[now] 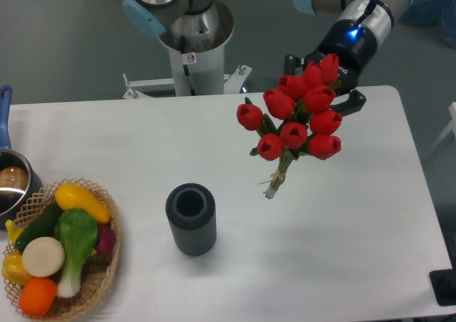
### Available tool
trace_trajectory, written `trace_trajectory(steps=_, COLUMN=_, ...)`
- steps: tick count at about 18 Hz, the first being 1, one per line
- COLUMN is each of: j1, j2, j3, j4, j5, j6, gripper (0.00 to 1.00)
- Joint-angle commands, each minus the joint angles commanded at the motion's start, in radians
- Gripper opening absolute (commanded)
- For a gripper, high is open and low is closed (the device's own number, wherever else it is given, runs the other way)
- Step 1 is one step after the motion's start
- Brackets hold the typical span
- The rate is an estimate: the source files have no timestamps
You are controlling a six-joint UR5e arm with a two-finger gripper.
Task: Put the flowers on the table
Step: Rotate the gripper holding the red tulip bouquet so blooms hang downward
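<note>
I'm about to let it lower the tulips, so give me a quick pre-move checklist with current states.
1. Flowers held by the pincer: ok.
2. Flowers off the table: ok, the stem ends hang clear of it.
3. Bare table under the stems: ok.
4. Dark ribbed vase clear of the bunch: ok, it stands to the left.
5. Basket out of the way: ok, far left.

A single fixed camera looks steeply down from above the near edge of the surface (pixel 356 265), facing the robot's base column (pixel 191 48) at the far side. It stands far enough back to take in nearly the whole surface, cutting off only its left edge and near corners. The tool (pixel 335 80) sits at upper right, with grey floor (pixel 64 37) beyond it.
</note>
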State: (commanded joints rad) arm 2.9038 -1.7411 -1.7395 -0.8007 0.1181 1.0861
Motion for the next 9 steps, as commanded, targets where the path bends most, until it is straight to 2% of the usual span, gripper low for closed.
trace_trajectory(steps=9, j1=0.011, j2=0.015, j3=-0.005, j4=-0.002, j5=0.017, j6=-0.003, gripper=0.21)
